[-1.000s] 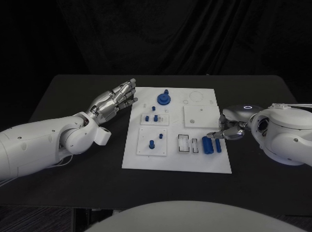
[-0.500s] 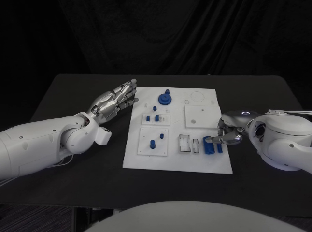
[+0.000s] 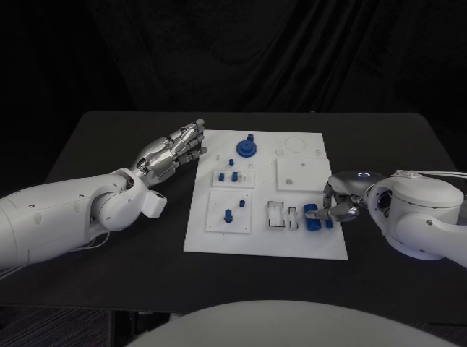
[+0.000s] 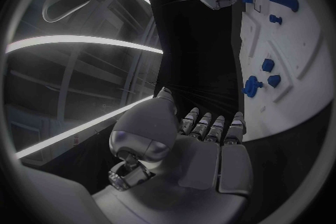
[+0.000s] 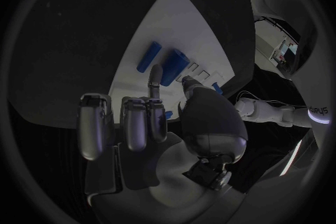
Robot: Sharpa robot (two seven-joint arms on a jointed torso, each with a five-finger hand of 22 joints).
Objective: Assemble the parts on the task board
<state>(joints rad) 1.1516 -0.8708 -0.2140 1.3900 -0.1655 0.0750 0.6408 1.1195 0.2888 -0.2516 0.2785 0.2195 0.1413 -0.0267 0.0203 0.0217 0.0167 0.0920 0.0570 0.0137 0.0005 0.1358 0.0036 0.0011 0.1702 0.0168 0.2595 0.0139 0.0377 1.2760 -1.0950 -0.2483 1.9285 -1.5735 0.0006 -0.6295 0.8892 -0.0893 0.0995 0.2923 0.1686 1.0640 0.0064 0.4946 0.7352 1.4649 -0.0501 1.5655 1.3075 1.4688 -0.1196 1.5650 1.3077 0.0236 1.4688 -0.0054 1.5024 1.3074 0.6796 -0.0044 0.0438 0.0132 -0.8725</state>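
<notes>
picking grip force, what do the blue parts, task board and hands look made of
Blue parts: likely matte plastic, uniform colour with no glint. Task board: probably matte white plastic, with flat raised panels. Right hand and left hand: silvery, metallic-looking sheen.

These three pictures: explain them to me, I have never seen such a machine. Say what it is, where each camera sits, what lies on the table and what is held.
It is a robot with two white arms, each ending in a silver hand. One picture looks down from its head onto a black table. The two round pictures come from cameras at its wrists, behind each hand. On the table lies a white task board with small blue parts on it. The left hand hovers near the board's left edge, fingers stretched out, holding nothing. The right hand is at the board's right edge, its fingertips at two blue bars. Whether it already grips one, I cannot tell.
</notes>
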